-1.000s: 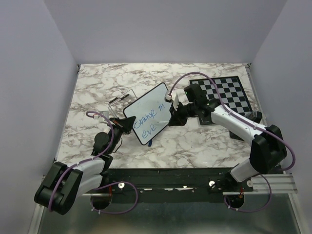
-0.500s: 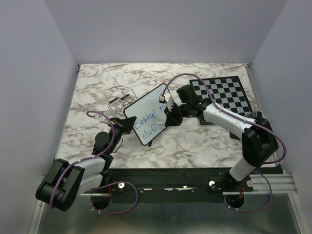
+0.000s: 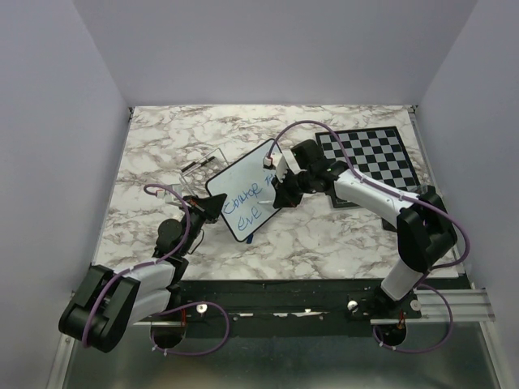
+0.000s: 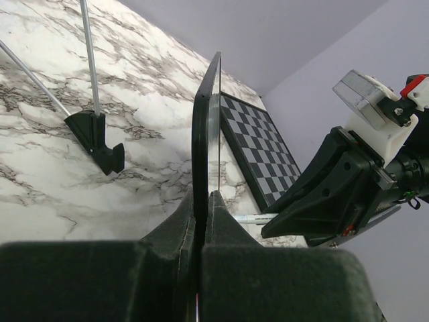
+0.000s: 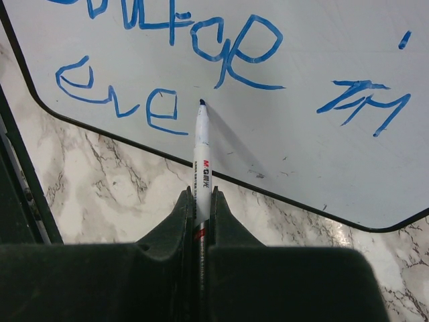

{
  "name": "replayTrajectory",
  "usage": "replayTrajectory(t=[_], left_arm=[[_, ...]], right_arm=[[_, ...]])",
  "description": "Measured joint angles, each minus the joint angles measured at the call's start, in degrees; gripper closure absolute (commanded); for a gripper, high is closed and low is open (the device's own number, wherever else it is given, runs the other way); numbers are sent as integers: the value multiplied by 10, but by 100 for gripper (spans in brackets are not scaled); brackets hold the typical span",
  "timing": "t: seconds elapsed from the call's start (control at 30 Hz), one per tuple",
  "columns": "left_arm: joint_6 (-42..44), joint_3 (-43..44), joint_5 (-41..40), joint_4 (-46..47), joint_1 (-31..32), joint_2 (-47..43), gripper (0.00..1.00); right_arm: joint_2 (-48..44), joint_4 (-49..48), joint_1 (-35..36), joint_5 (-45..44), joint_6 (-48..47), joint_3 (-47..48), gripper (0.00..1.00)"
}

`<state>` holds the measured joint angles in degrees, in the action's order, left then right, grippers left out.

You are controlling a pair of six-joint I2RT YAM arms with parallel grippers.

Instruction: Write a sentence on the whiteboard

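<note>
From the top camera, I see the whiteboard (image 3: 247, 192) propped at a tilt on the marble desk (image 3: 162, 154). The left jaws are clamped on its left edge, and the right jaws are over its right half. The sentence (image 3: 246, 200) runs in two blue lines between the two sets of jaws. The chessboard (image 3: 377, 158) lies flat behind the right jaws.

On the left wrist camera, the left jaws are pressed together on the board's black frame (image 4: 204, 134), which rises edge-on straight ahead of them. A black-footed wire stand (image 4: 97, 137) sits to their left, and the chessboard (image 4: 258, 154) is beyond on their right.

On the right wrist camera, the right jaws pinch a white marker (image 5: 201, 144) that points forward over the whiteboard (image 5: 301, 147). Its tip is just right of the lower line of blue lettering (image 5: 161, 111). It looks to be touching the surface, though I can't be sure from this angle.
</note>
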<state>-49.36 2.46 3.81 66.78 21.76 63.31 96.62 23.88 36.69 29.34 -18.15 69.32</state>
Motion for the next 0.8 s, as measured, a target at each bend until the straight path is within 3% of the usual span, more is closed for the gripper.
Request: replayTrajectory(t=[0.8], left_arm=[[1, 0, -1, -13, 0, -10, 100]], right_arm=[[0, 30, 0, 2, -20, -17, 100]])
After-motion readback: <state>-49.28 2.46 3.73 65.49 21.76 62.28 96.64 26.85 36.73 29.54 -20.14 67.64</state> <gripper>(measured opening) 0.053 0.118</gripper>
